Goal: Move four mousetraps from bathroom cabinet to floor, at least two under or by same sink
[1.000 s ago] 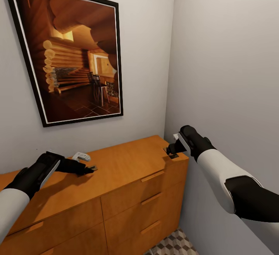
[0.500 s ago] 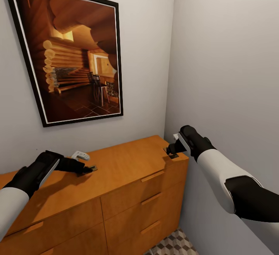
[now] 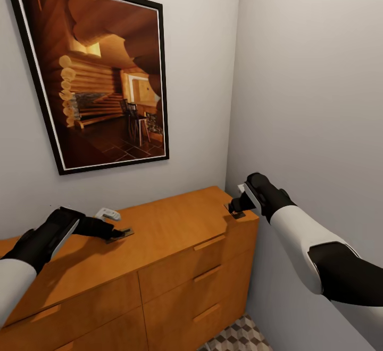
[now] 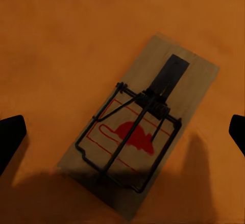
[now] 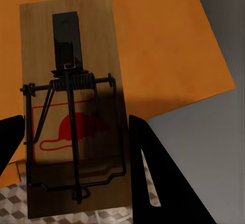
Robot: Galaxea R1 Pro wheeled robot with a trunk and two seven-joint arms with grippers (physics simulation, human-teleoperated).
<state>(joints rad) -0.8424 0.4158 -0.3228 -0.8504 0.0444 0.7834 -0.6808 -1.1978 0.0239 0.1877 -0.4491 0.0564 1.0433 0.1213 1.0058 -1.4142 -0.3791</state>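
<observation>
Standing at the orange-brown cabinet [image 3: 159, 244] in a corner under a framed picture [image 3: 96, 74], the robot works both arms over the cabinet's top, where the traps lie. One mousetrap [image 4: 140, 127] lies flat on the wood beneath the left gripper [image 3: 118, 232], its board at a slant between the two dark fingertips [image 4: 10, 137], which stand wide apart on either side without touching it; that pincer is released and is drawing away from the board. A small white part of the left wrist shows just behind that gripper. The second mousetrap [image 5: 71, 112] is at the cabinet's right front corner, where the right gripper [image 3: 236, 210] has it between its fingers [image 5: 153, 183], one finger against each long edge; the board's end juts past the cabinet edge, with the patterned bathroom floor [image 5: 15, 203] showing below, so this trap appears grasped, probably so it can be carried down to the tiles. The left arm reaches in low and nearly level over the top from the left, forearm close above the wood. The right arm comes from the right beside the side wall, elbow bent, wrist turned in toward the corner. Two further traps remain to be found.
</observation>
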